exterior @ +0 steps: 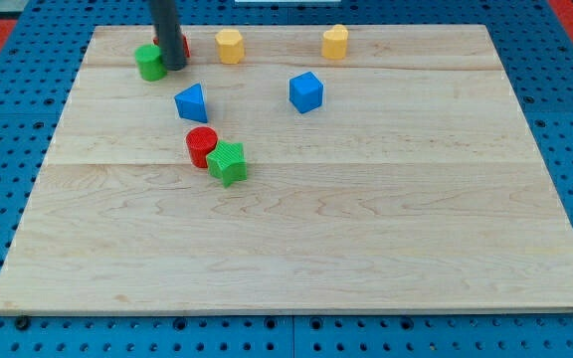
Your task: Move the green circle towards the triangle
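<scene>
1. Our rod comes down from the view's top; my tip [175,66] touches the green circle's [150,62] right side.
2. We have no jaws, just the rod.
3. The green circle, a short cylinder, sits near the bench's [366,219] top-left corner.
4. The blue triangle [192,102] lies nearby, toward the view's bottom right.

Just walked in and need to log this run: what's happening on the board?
My tip sits at the view's top left, right beside the green circle, on its right. The blue triangle lies just below, toward the view's bottom right, apart from the circle. A red block is mostly hidden behind the rod.
</scene>
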